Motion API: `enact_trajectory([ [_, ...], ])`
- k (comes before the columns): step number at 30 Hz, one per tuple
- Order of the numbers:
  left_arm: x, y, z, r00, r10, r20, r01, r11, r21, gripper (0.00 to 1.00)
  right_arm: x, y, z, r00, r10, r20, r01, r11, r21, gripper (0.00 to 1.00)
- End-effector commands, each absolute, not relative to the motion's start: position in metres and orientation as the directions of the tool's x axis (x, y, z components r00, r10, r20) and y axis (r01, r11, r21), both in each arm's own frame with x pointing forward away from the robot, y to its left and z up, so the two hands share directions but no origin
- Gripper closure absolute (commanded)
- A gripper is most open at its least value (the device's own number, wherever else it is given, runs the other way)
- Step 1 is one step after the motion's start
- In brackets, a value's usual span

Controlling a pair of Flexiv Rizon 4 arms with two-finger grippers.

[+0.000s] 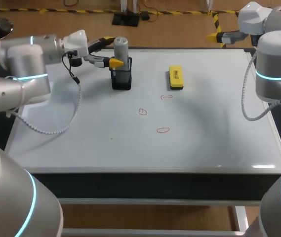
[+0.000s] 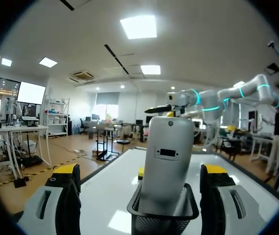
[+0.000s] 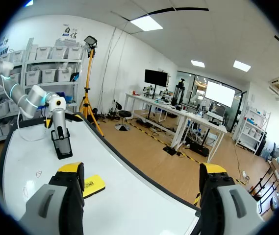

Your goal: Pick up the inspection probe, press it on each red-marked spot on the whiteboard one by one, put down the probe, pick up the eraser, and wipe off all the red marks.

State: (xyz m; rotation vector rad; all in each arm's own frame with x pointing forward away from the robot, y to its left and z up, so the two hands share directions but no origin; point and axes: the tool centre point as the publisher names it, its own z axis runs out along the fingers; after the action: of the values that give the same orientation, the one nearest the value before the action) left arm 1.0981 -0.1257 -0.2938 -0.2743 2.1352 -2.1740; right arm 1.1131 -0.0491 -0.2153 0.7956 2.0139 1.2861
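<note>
The grey inspection probe (image 1: 121, 49) stands upright in a black mesh holder (image 1: 121, 79) at the back left of the whiteboard (image 1: 204, 143). My left gripper (image 1: 114, 51) is level with the probe's upper part, open, one yellow tip on each side. In the left wrist view the probe (image 2: 168, 156) stands between the fingers (image 2: 65, 196) with a gap on both sides. The yellow eraser (image 1: 176, 77) lies right of the holder. Three red marks (image 1: 142, 111) are drawn near the board's middle. My right gripper (image 1: 213, 34) hangs open past the back right corner, holding nothing.
In the right wrist view the eraser (image 3: 92, 185) lies ahead of the right gripper (image 3: 141, 171), near its one finger, and the holder with the probe (image 3: 60, 129) stands farther off. A grey cable (image 1: 56, 129) loops from my left arm over the board's left part.
</note>
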Motion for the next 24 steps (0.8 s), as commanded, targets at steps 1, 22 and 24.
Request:
enact_trajectory([
  [1,1.103,-0.132,-0.293,-0.985,-0.155,0.072,-0.069,-0.031,-0.997,0.00,1.113,-0.049,-0.216,-0.632,0.755,-0.174,0.159,0.346,0.925,0.00],
  [22,1.085,-0.154,-0.286,-0.979,-0.182,0.090,-0.089,-0.017,-0.996,0.00,1.113,-0.049,-0.216,-0.632,0.755,-0.174,0.159,0.346,0.925,0.00],
  [24,1.084,-0.155,-0.286,-0.979,-0.183,0.092,-0.090,-0.019,-0.996,0.00,1.113,-0.049,-0.216,-0.632,0.755,-0.174,0.159,0.346,0.925,0.00],
])
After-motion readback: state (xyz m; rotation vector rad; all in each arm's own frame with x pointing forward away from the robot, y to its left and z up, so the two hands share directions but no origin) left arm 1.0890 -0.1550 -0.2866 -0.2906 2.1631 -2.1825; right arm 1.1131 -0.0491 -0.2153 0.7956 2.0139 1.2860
